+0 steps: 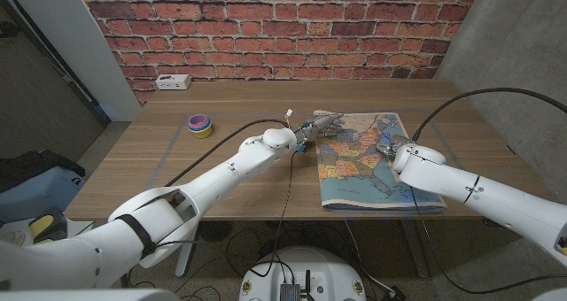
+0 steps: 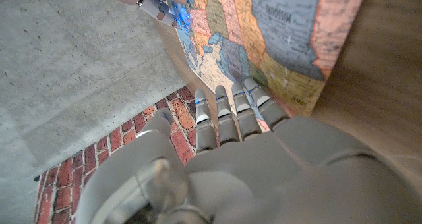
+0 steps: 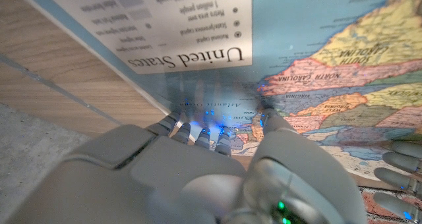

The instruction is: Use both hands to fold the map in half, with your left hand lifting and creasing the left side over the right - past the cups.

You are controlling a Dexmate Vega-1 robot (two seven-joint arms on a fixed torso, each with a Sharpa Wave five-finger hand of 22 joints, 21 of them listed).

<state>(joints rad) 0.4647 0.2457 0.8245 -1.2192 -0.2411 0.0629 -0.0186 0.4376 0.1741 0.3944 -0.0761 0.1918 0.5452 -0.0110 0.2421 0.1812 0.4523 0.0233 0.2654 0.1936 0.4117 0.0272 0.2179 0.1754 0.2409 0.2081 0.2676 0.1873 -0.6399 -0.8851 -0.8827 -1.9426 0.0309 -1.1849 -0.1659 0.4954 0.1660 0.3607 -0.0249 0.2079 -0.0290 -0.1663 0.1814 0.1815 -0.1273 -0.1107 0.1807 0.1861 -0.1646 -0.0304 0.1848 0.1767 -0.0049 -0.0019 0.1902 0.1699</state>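
Map (image 1: 368,159) title legend faces the right hand (image 3: 217,178).

Glossy paper map (image 1: 365,157); matt wooden table (image 1: 230,115).

There was one map (image 1: 361,155) on the one wooden table (image 1: 221,150), plus one little stack of cups (image 1: 201,124), though I couldn't tell how many were nested in it. One white box (image 1: 173,81) sat near the wall, and two robot hands were there, left hand (image 1: 317,126) and right hand (image 1: 390,147).
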